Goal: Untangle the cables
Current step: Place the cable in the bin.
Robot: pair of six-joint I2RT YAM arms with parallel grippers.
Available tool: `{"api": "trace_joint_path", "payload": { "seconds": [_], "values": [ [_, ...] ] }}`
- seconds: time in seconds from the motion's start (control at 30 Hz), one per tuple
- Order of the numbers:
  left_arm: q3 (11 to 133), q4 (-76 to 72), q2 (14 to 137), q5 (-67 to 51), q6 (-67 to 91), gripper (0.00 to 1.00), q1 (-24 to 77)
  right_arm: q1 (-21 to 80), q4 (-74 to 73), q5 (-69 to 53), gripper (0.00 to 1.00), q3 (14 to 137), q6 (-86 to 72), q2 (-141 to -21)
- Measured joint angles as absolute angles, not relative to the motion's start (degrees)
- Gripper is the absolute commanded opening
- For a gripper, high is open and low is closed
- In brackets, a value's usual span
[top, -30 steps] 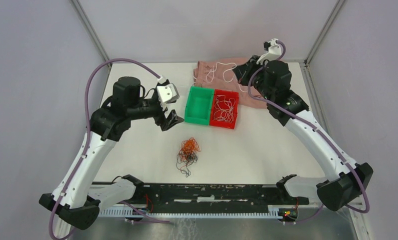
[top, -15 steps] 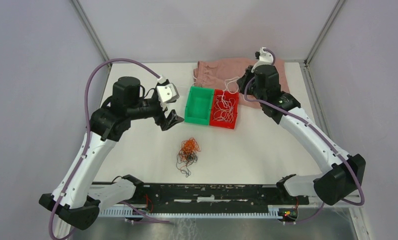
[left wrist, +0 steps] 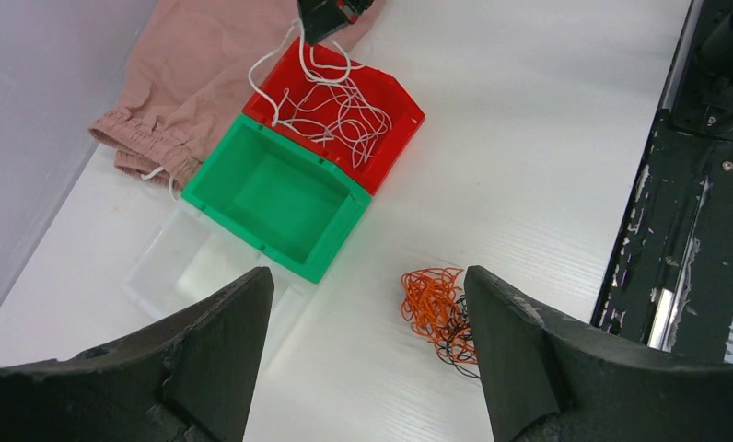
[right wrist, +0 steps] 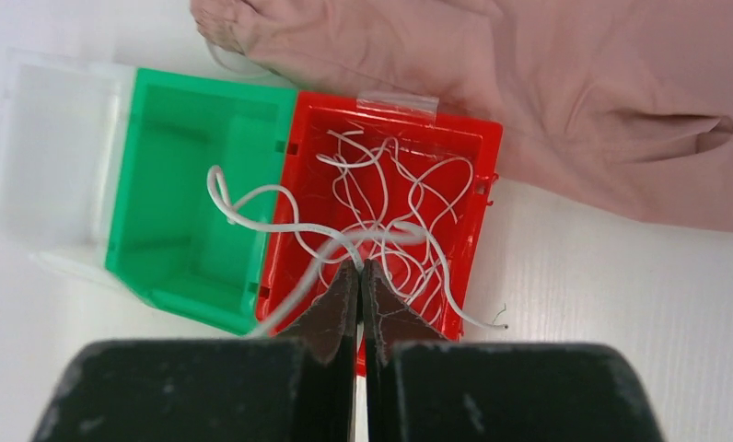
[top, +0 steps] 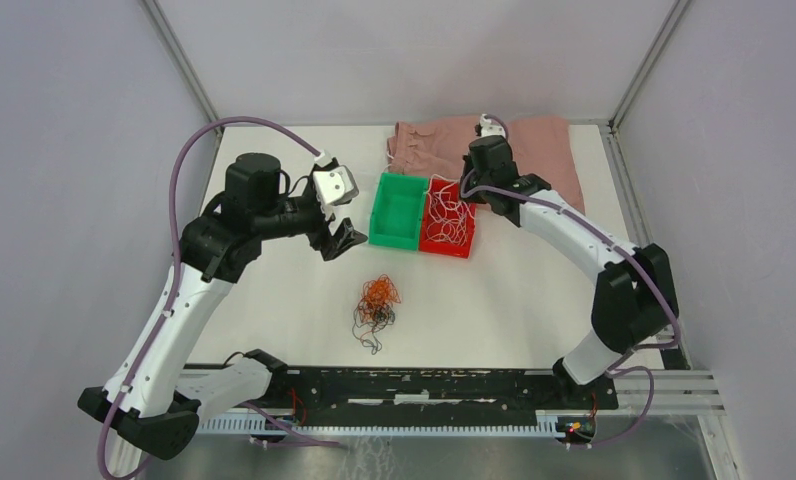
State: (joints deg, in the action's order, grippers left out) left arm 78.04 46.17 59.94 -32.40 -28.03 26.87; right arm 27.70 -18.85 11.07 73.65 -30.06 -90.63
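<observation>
A: Where's the white cable (right wrist: 280, 226)?
B: Pinched in the closed right hand (right wrist: 360, 267), above the red bin (right wrist: 455, 124) of white strands (right wrist: 381, 184) — the orange-black tangle (top: 377, 300) lies near-centre on the bench (top: 534, 300).
A: Left hand (top: 336, 240)?
B: Open — hovering left of the green bin (top: 392, 238).

The left arm (top: 169, 325) and right arm (top: 574, 238) are white with black round joints. A thick purple cable (top: 189, 150) loops along each one. The left hand (left wrist: 367, 276) and right hand (right wrist: 360, 272) have chunky black fingers (left wrist: 206, 368) with small pale scratches and scuffs.
</observation>
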Motion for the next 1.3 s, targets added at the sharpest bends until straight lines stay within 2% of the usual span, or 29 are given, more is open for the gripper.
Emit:
{"api": "trace_joint_path", "payload": {
  "seconds": [0.53,0.8,1.03,1.3],
  "values": [
    [78.0,46.2,59.9,-31.4,-29.1,0.83,26.9,30.8,-19.6,14.7,0.0,80.2,-34.9,-104.9],
    [78.0,46.2,59.9,-31.0,-30.2,0.83,26.9,30.6,-21.1,26.8,0.0,77.3,-33.1,-104.9],
    [78.0,46.2,59.9,-31.0,-30.4,0.83,26.9,30.5,-22.0,29.8,0.0,76.6,-31.9,-104.6],
    [78.0,46.3,59.9,-30.4,-30.7,0.83,26.9,34.1,-23.4,29.9,0.0,86.7,-30.7,-114.2]
  ]
}}
